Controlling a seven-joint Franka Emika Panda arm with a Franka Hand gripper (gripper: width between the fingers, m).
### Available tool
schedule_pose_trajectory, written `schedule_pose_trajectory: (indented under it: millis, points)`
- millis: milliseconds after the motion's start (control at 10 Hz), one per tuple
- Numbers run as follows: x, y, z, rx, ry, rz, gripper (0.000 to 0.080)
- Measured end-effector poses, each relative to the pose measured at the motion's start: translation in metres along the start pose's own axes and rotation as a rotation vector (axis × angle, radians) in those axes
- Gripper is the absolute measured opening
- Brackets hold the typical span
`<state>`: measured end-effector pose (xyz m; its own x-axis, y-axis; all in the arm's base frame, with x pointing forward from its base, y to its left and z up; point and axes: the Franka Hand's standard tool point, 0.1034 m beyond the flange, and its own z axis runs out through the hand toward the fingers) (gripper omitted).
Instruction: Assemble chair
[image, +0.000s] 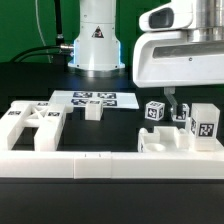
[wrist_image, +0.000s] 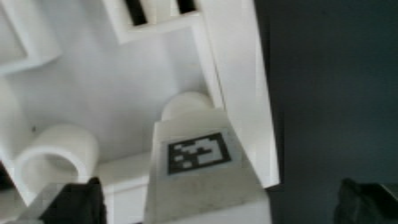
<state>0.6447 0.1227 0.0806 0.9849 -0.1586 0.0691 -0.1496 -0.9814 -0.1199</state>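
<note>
Chair piece (image: 160, 143) stands upright beside rail (image: 90, 162).

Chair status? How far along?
Done: nothing looks joined; panel, block and cube lie apart. In hand: open claw straddles a tagged piece, no grip yet. Left: seemingly all the joining.

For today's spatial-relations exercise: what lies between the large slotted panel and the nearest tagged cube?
A small white block stands between the slotted panel and the nearest tagged cube, before the marker board; the exterior view shows it.
</note>
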Motion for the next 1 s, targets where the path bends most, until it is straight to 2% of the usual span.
schedule_pose_trajectory:
  millis: [400,800,1000]
  points:
    - [0.0008,0.0039,0.0006,-0.009,0.002,-0.279,0.0649]
    - [0.0003,0.0046,-0.0003,-0.054,-0.023,-0.743,0.0649]
    - [-0.0008,0.0017,0.0007,-0.058,-0.038,-0.897,0.0649]
